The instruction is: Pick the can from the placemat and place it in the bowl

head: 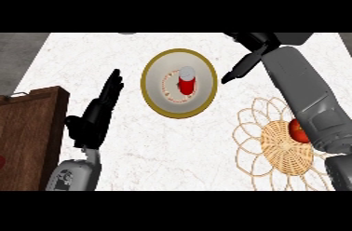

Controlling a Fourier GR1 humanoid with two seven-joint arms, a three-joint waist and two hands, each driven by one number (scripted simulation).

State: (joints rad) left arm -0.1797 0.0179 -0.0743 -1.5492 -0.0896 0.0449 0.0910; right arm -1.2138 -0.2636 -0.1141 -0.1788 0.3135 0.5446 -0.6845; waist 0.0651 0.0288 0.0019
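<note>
Right hand (237,71): I saw fingers straight, released — just right of the bowl (157,100).
Can (186,80): upright in bowl.
Left hand (99,111): open, resting left of bowl.

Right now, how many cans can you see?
1: the can stands upright inside the bowl. A red object on the placemat is partly hidden by the right forearm; I cannot identify it.

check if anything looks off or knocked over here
Nothing stands out. The red can stands upright inside the gold-rimmed bowl, nothing spilled. A red fruit lies on the woven placemat, partly hidden by the right forearm.
</note>
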